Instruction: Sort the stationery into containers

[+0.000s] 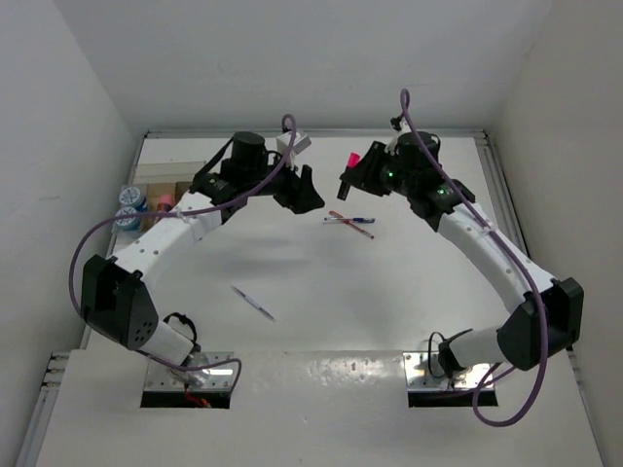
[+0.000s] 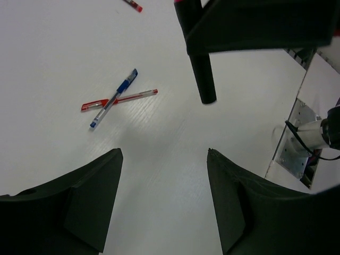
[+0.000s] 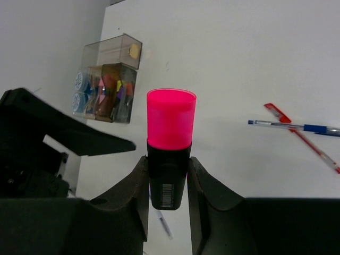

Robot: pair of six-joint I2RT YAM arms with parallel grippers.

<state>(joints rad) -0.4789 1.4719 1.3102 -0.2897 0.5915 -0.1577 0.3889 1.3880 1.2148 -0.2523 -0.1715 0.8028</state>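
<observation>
My right gripper (image 3: 167, 159) is shut on a black highlighter with a pink cap (image 3: 170, 118), held upright above the table; it also shows in the top view (image 1: 352, 159). My left gripper (image 2: 164, 154) is open and empty, close to the left of the right gripper (image 1: 348, 177), facing it. A blue pen (image 2: 113, 99) lies crossed over a red pen (image 2: 133, 97) on the table below them. A silver pen (image 1: 253, 303) lies nearer the front. The divided container (image 3: 109, 79) stands at the far left and holds several items.
Two blue-speckled jars (image 1: 129, 206) sit at the container's left end in the top view. White walls close the table at the back and sides. The arm bases' metal plates (image 1: 190, 377) are at the near edge.
</observation>
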